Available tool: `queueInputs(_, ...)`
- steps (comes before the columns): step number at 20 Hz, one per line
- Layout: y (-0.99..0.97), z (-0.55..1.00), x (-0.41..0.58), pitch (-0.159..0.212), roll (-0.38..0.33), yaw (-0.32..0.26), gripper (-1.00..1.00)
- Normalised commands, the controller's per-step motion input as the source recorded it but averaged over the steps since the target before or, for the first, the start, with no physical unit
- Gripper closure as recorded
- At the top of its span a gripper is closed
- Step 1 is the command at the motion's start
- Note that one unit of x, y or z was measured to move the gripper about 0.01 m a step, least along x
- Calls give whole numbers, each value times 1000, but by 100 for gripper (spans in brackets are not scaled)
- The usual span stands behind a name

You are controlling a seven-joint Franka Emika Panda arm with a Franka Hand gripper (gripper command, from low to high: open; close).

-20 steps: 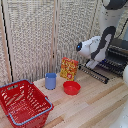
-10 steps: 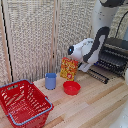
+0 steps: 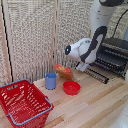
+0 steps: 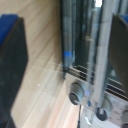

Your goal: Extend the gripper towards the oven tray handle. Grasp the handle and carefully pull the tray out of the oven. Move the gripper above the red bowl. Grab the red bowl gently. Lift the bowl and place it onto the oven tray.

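Observation:
My gripper [image 3: 84, 67] hangs low in front of the oven [image 3: 115, 50], on the exterior view's right. The tray [image 3: 99, 75], a dark rack of thin bars, sticks out of the oven towards the table's middle, with its front edge just below the gripper. In the wrist view the gripper [image 4: 65, 60] is open, its two dark, blue-tipped fingers [image 4: 12, 65] wide apart, and a tray bar [image 4: 67, 45] runs between them, untouched. The red bowl [image 3: 71, 87] sits on the table, to the exterior view's left of the tray's front edge.
A blue cup [image 3: 51, 80] stands to the exterior view's left of the bowl, and an orange snack bag [image 3: 63, 71] leans tipped behind the bowl. A large red mesh basket [image 3: 22, 102] with a blue rim sits at the exterior view's left front. A slatted screen [image 3: 35, 35] stands behind. Oven knobs [image 4: 77, 91] show in the wrist view.
The arm's wrist has swung towards the exterior view's left, away from the oven. The tray still reaches about as far out of the oven.

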Motion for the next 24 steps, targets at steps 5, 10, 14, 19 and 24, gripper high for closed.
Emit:
queueInputs(5,266,821,141,0,103,-60,-100)
queueInputs(10,431,543,72,14,191,-50,-100)
queueInputs(14,432,338,-24,38,258,-85,-100)
queueInputs(19,359,243,-23,32,288,-134,-100)
queueInputs(24,302,233,-45,12,292,-165,-100)
